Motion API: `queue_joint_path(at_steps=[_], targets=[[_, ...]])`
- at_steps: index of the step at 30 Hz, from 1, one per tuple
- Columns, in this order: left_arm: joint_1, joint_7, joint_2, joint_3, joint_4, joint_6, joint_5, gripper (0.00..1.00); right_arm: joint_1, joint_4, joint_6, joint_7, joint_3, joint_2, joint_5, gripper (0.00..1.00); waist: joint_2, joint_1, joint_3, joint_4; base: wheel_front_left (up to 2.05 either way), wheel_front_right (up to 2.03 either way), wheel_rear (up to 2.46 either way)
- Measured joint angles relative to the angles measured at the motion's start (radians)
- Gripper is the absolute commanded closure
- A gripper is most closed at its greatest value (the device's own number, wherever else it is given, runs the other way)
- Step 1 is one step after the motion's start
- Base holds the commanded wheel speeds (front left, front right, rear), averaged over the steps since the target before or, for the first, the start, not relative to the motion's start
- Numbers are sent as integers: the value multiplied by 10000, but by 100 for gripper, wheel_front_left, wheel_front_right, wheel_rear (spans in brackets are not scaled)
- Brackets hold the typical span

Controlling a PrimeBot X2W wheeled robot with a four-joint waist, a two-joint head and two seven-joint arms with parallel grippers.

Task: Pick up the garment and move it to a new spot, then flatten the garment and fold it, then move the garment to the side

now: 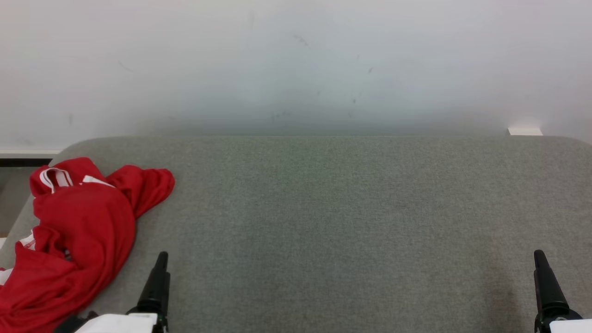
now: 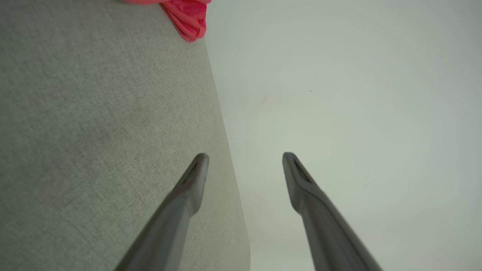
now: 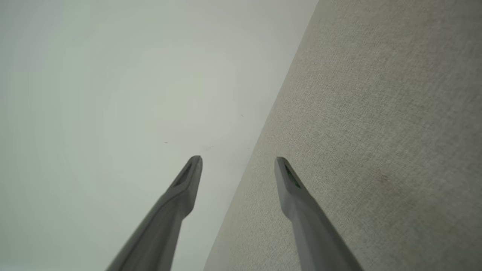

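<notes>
- Two background bits first: a pale wall [image 1: 296, 60] with a few faint dark scuffs runs behind the far edge of the surface [image 1: 347, 222], and a small white block [image 1: 525, 131] sits right at its far right corner.
- Past the far left corner there's a dark strip [image 1: 23, 162] low on the wall.
- Surface is grey woven fabric, kinda felt-like, with rounded far corners.
- Garment [image 1: 78, 222] is red, soft and crumpled into a heap, with white trim at the collar and bits of white piping lower down. One lobe pokes out toward the middle of the surface.
- It lies along the left edge, from near the far left corner down toward the near edge, where it runs out of the head view.
- Left claw [image 2: 244, 156] is at the near edge, near the heap's lower part on its inner side but not touching, with grey cloth between them. Its fingers are spread apart, and its wrist cam catches a bit of red at the top.
- Right claw [image 3: 238, 160] is by the near right corner, well apart from the garment, fingers also spread apart.
</notes>
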Motion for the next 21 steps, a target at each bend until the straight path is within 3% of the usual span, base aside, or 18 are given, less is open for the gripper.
queue_joint_path(at_steps=[10,21], targets=[[-83,-433,6,-464,-219,502,2443,0,153,-566,0,-430,161,-190,-2144,0,0,0,-3,-10,0,0,0],[-120,-794,12,-897,-213,675,4491,0,353,-871,0,-830,407,-412,-4186,0,0,0,9,-4,0,0,0]])
